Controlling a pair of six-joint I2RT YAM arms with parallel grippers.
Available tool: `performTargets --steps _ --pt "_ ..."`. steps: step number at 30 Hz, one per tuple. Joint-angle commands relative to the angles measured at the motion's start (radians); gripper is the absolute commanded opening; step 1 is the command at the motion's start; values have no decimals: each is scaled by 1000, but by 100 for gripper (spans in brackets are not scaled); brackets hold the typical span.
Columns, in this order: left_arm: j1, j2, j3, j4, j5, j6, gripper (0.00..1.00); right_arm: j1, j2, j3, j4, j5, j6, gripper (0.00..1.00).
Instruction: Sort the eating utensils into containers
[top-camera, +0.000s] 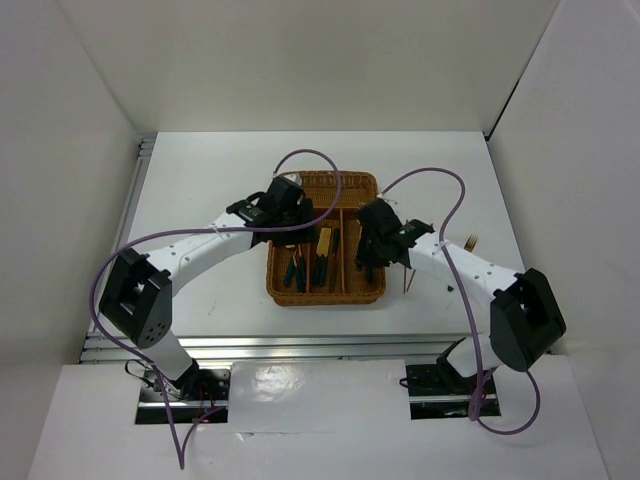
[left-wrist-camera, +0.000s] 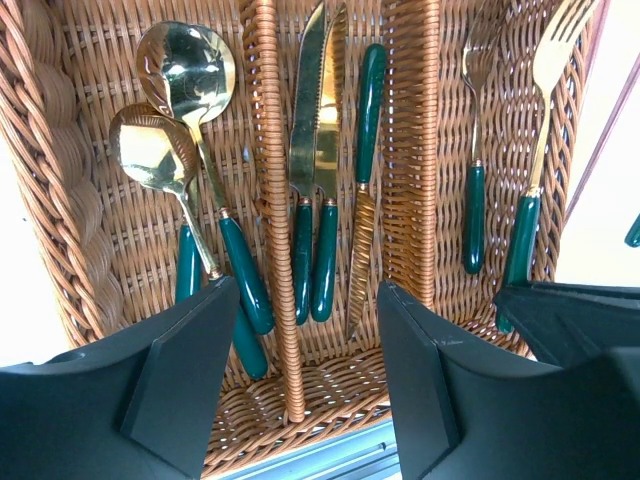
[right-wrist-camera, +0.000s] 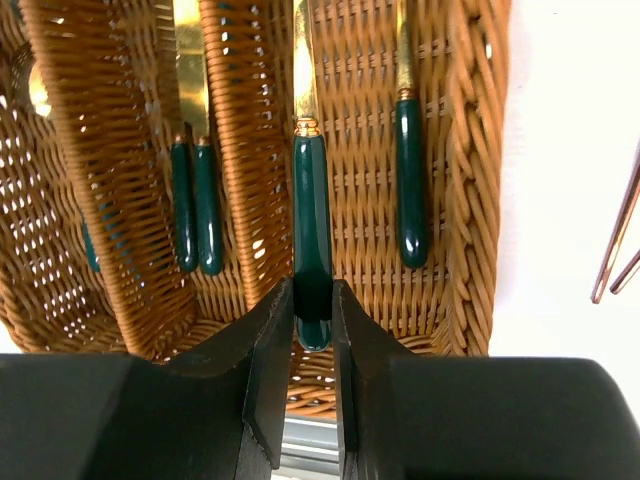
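Note:
The brown wicker tray (top-camera: 325, 298) lies mid-table, its slots seen close up in the left wrist view (left-wrist-camera: 265, 150) and the right wrist view (right-wrist-camera: 470, 200). Two gold spoons (left-wrist-camera: 185, 70) and a third green-handled piece fill the left slot, three knives (left-wrist-camera: 308, 120) the middle one. In the right slot lies one fork (left-wrist-camera: 475, 200). My right gripper (right-wrist-camera: 312, 290) (top-camera: 368, 248) is shut on the green handle of a second fork (right-wrist-camera: 312, 220) (left-wrist-camera: 535, 180), held above that slot. My left gripper (left-wrist-camera: 305, 290) (top-camera: 290, 205) hangs open over the spoon and knife slots, holding nothing. Thin chopsticks (right-wrist-camera: 620, 240) (top-camera: 406, 278) lie on the table right of the tray.
Purple cables (top-camera: 320, 158) loop over both arms and above the tray. A small gold piece (top-camera: 470, 240) shows on the table behind the right arm. An aluminium rail (top-camera: 300, 345) runs along the near table edge. White walls close in the sides and back.

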Motion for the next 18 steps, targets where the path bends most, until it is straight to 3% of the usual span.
performTargets --steps 1,11,15,18 --pt "7 -47 -6 27 11 20 71 4 6 4 -2 45 30 22" --pt "16 -47 -6 27 11 29 71 4 52 55 -61 92 29 55" --pt "25 -65 -6 27 11 38 71 -6 25 95 -147 238 38 58" --pt "25 -65 -24 27 11 47 71 -95 -47 106 -169 266 18 59"
